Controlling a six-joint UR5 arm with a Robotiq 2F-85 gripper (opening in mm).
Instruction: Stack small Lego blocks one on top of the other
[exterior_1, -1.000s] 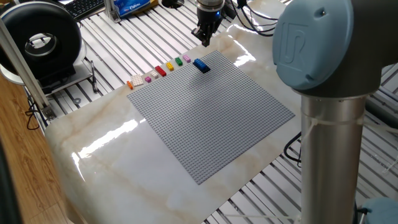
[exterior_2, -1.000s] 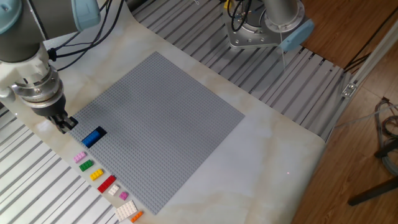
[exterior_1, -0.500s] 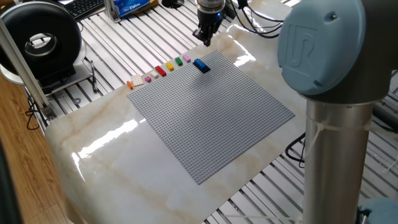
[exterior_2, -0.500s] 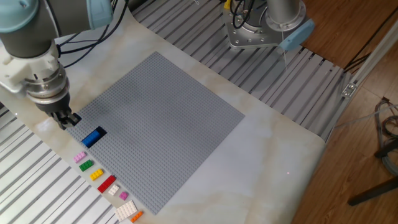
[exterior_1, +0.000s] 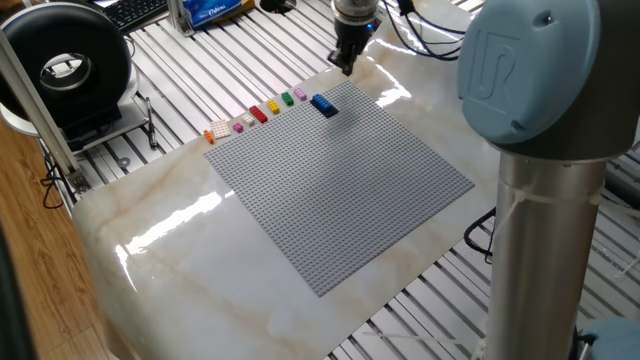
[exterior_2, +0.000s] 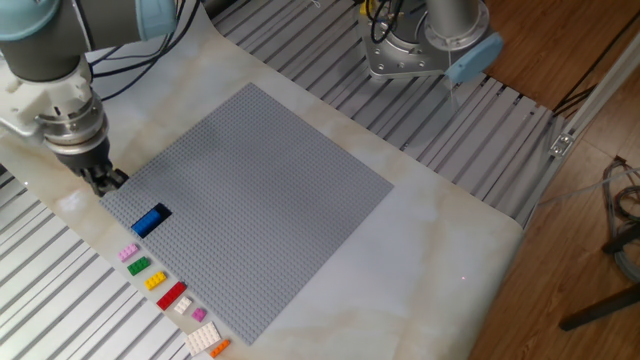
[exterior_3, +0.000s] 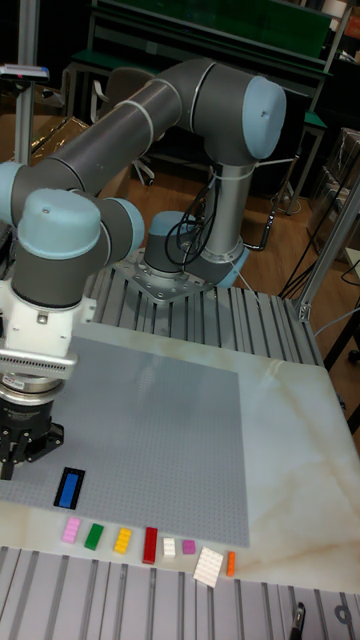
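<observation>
A blue small Lego block (exterior_1: 323, 105) (exterior_2: 151, 220) (exterior_3: 69, 487) sits on the grey baseplate (exterior_1: 340, 180) near its corner, with a darker layer under it. Beside the plate's edge lies a row of small Lego blocks: pink (exterior_2: 129, 252), green (exterior_2: 138, 266), yellow (exterior_2: 155, 281), red (exterior_2: 172, 295) and orange (exterior_2: 219, 348). The same row shows in the tall fixed view from pink (exterior_3: 71, 531) to orange (exterior_3: 230, 563). My gripper (exterior_1: 347, 62) (exterior_2: 105, 183) hangs just past the plate's corner, a short way from the blue block. Its fingers are together and hold nothing.
Small white and pale blocks (exterior_2: 204, 335) lie among the row. The arm's base (exterior_2: 420, 50) stands beyond the baseplate's far edge. A black round device (exterior_1: 65, 70) and a keyboard (exterior_1: 135, 10) sit off the marble top (exterior_1: 180, 260), on the slatted table.
The gripper has drifted away from the blue block, past the baseplate's corner. The blocks have not moved.
</observation>
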